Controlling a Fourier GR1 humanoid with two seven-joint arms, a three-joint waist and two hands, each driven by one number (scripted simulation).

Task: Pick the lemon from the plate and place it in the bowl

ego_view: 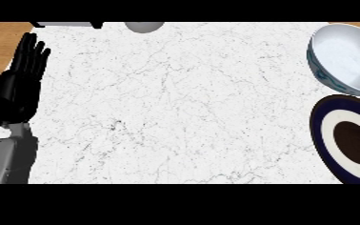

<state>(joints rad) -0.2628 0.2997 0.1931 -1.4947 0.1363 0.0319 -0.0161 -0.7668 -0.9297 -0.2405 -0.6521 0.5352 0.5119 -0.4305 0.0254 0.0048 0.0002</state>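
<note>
left robot hand [22,78] at the view's left edge, black, fingers straight and pointing up, spread open and holding nothing, resting over the boundary between counter and wood; grey forearm [17,159] below it, coming in from the lower left corner. right robot hand nowhere in view. white marble counter with fine grey veins [175,105] filling nearly the whole view, a wide bare stretch from the left hand across to the dishes at the right edge. round pale blue-white bowl with a patterned outer wall [337,59] at the upper right, cut off by the right edge, interior showing white. just below it, close but apart, a round plate with dark navy rim, white ring and dark brown centre [339,143], also cut by the right edge. lemon not visible: none on the showing part of the plate, none in the showing part of the bowl, and cannot tell whether it sits beyond the edge. strip of brown wood [13,31] at the upper left corner beside the counter. grey rounded object [144,26] at the top edge, half cut off, and a flat dark-edged grey piece [67,24] to its left along the same edge.
</note>
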